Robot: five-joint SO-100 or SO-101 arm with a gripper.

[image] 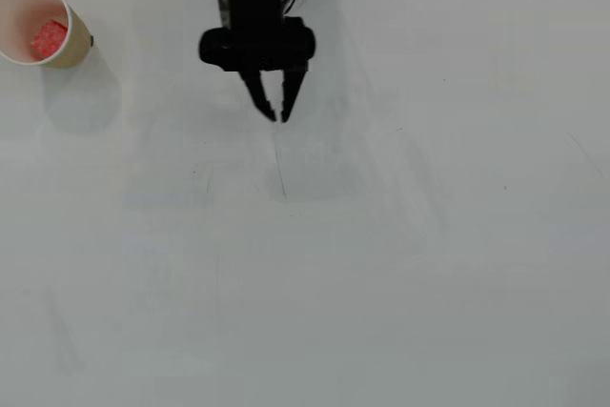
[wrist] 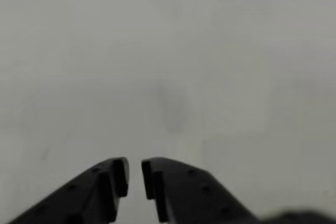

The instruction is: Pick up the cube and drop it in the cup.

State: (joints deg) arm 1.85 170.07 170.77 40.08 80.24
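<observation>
The beige paper cup [image: 78, 43] stands at the far left of the overhead view, near the top edge. The small red cube [image: 48, 38] with a whitish speckled face lies inside the cup. My black gripper [image: 278, 117] is at the top centre, well to the right of the cup and above bare table. Its fingers are almost together with only a narrow gap, and nothing is between them. The wrist view shows the two black fingertips [wrist: 119, 174] of the gripper [wrist: 135, 174] close together over the plain white surface. Cup and cube are out of the wrist view.
The white table [image: 381, 264] shows faint scuffs and a thin dark line below the gripper. The arm's black body [image: 255, 7] and cables sit at the top edge.
</observation>
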